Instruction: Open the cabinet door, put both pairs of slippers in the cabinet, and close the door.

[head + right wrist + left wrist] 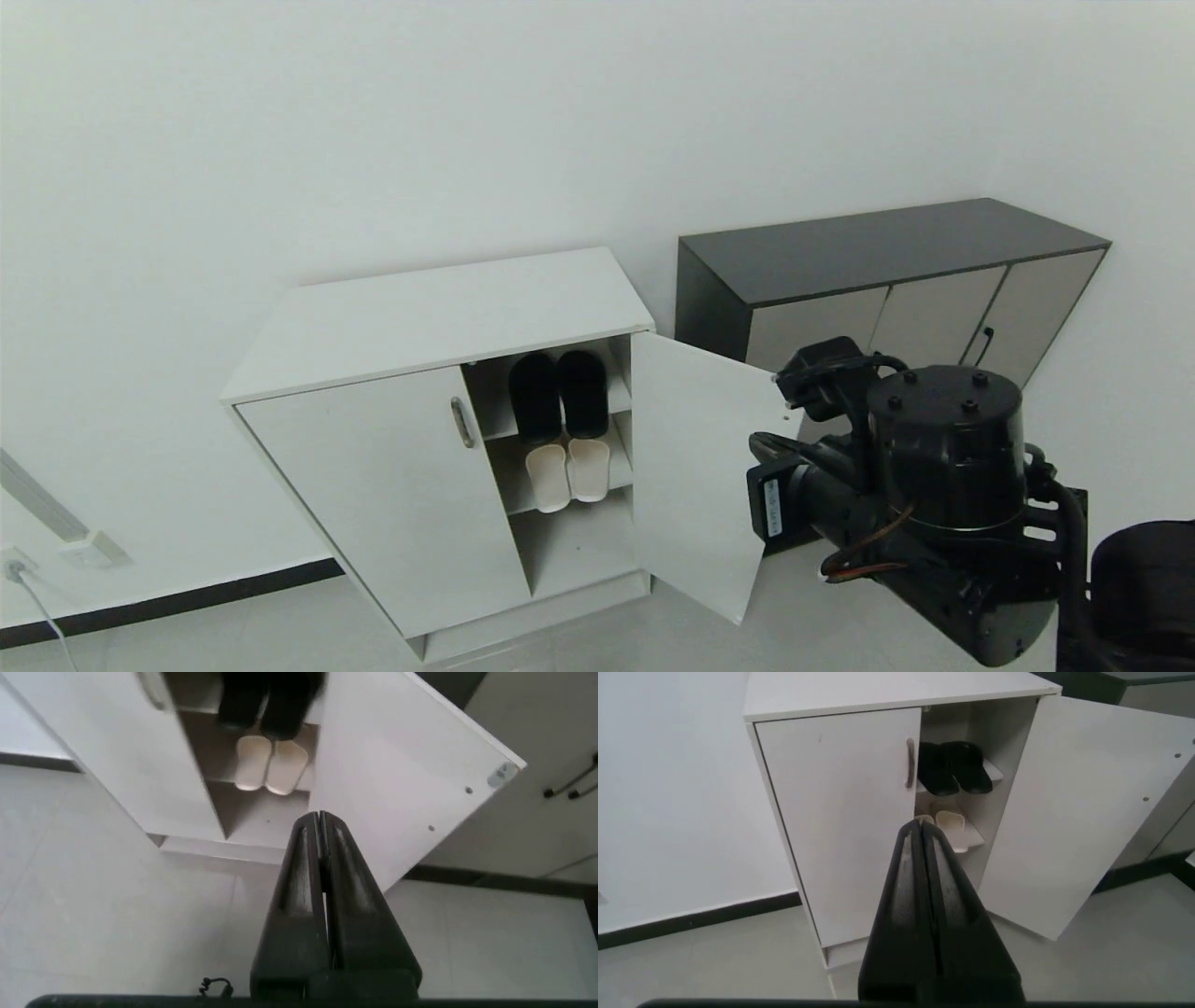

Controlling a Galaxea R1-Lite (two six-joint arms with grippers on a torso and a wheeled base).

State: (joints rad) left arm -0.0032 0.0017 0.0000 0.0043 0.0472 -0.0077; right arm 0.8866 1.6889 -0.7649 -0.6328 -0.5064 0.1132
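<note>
From the head view we see the cabinet (439, 313), its right door (695, 467) open, black slippers (558, 392) on the upper shelf (618, 394), and white slippers (560, 471) on the shelf below (620, 464). Left wrist view: our left end effector (921, 827) pinched closed, empty. Right wrist view: right end effector (320, 819) likewise closed, empty.

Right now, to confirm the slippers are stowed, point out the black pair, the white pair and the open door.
black pair (537, 397), head view, left slipper's upper.
white pair (588, 469), head view, right slipper's middle.
open door (700, 467), head view, middle of its inner face.
</note>
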